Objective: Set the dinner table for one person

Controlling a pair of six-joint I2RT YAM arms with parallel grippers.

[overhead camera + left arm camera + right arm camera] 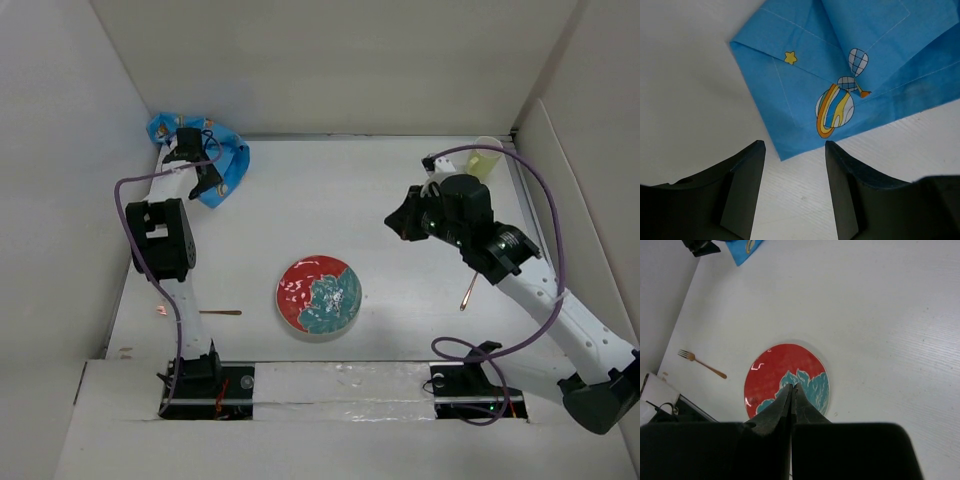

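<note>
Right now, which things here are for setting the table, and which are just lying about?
For the job: plate, fork, blue cloth mat, pale cup, thin copper utensil, all on the dinner table.
Just lying about: nothing I can see, only the purple cables.

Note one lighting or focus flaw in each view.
Top external: white glare streaks on the glossy red-and-teal round plate. Left wrist: blue cartoon-print cloth sharp, the open left end effector dark and soft. Right wrist: the shut right end effector, blurred black, covers part of the plate.
</note>
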